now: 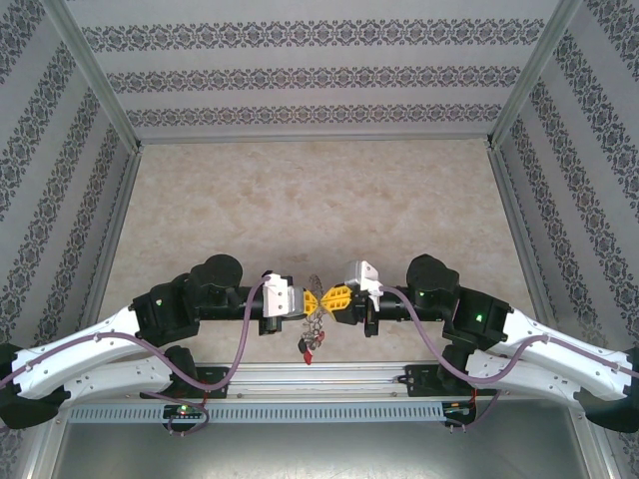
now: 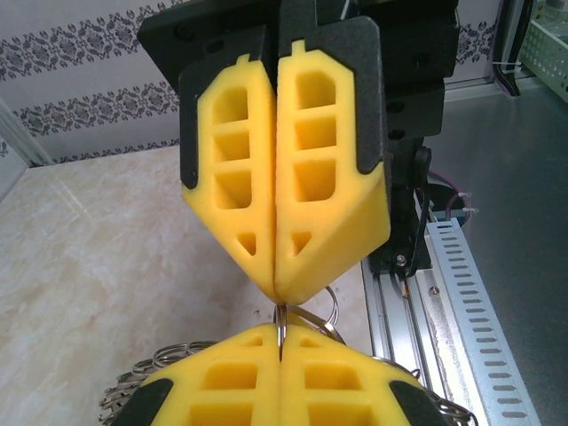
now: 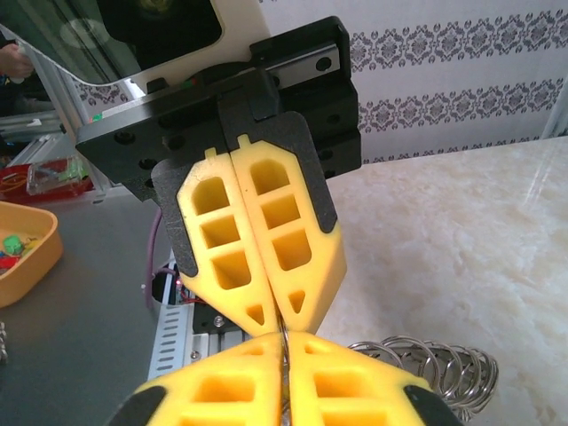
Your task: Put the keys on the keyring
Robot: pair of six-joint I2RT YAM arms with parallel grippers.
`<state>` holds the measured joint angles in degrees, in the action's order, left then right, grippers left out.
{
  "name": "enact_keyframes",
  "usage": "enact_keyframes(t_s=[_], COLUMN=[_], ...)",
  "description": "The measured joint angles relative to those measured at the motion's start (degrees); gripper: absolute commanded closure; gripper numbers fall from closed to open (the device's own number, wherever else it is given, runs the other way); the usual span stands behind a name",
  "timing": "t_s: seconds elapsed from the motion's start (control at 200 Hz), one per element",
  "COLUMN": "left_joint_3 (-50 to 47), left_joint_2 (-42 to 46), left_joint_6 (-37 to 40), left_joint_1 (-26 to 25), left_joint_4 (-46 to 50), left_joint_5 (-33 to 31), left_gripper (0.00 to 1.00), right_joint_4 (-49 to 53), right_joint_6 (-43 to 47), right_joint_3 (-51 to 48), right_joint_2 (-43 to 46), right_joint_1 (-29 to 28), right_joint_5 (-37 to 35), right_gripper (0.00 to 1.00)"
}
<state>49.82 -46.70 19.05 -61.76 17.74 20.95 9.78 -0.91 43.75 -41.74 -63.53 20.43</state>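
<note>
From above, the left gripper (image 1: 310, 299) and right gripper (image 1: 332, 297) meet tip to tip at 6 o'clock, with the keyring (image 1: 317, 321) and keys (image 1: 307, 346) dangling beneath them. In the left wrist view the left gripper is fully closed and the right slightly open, with a thin wire loop (image 2: 280, 330) between them. In the right wrist view the keyring (image 3: 435, 366) coils sit at 4 o'clock.

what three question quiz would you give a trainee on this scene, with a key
1. True or false: the left gripper and right gripper stand wide open and far apart.
2. In the top view, where are the keys? A) by the far wall B) just below the meeting fingertips, toward the arm bases C) on top of the right arm
3. Name the scalloped metal thing beside the left gripper's fingers in its wrist view.
Key: 1 false, they are tip to tip at a thin metal wire, the left shut, the right slightly open; 2 B; 3 the keyring.
</note>
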Motion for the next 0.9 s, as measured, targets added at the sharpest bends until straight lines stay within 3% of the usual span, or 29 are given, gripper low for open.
enact_keyframes(t_s=[0.175,0.41,0.684,0.899], left_joint_3=[0.0,-0.1,-0.1,-0.1], left_joint_2=[0.1,0.2,0.4,0.4], left_joint_6=[0.0,0.0,0.0,0.0], left_joint_1=[0.0,0.0,0.0,0.0], left_joint_4=[-0.1,-0.2,-0.5,-0.6], left_joint_5=[0.0,-1.1,-1.1,-1.0], left_gripper=[1.0,1.0,1.0,1.0], right_joint_4=[0.1,0.7,2.0,2.3], right_joint_6=[-0.5,-1.2,-2.0,-2.0], right_joint_3=[0.0,0.0,-0.2,-0.6], right_joint_2=[-0.1,-1.4,-1.0,-0.8], right_joint_1=[0.0,0.0,0.0,0.0], right_joint_5=[0.2,2.4,2.8,2.8], right_gripper=[0.9,0.81,0.95,0.99])
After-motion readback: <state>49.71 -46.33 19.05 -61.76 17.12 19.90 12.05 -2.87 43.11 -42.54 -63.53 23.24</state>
